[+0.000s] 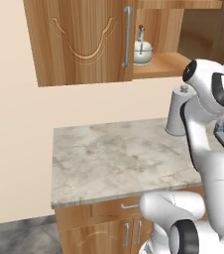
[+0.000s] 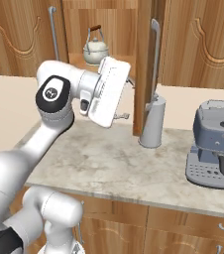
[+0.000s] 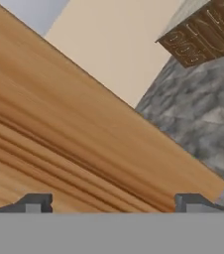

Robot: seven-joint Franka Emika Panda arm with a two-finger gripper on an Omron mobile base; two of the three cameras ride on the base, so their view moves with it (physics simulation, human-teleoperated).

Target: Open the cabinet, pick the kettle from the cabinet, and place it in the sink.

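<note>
**Door ajar, kettle waiting on the shelf**

The cabinet (image 1: 84,39) has one door swung out edge-on, seen in the right base view beside its long silver handle (image 2: 155,49), so the shelf inside is exposed. The kettle (image 2: 95,49) sits upright on that shelf, cream-white, its thin handle arching over the lid.

The pincer (image 3: 112,203) is released, its two dark tips spread wide with nothing between them; the hand view looks close along a wooden cabinet panel, with wall and grey floor beyond.

The step in hand, as I judge it, is finishing with the door and turning to the reach. To do it well, the hand should back clear of the wood, make sure the door stands wide enough for the wrist to pass, then rise and level so the open tips approach the kettle squarely, straddling its upright handle or body rather than nudging it deeper.

The kettle lies above the hand and further back, well apart from the tips, inside the opening just left of the swung door. A grey canister (image 2: 152,121) stands on the tabletop (image 2: 114,163) below the door.
</note>
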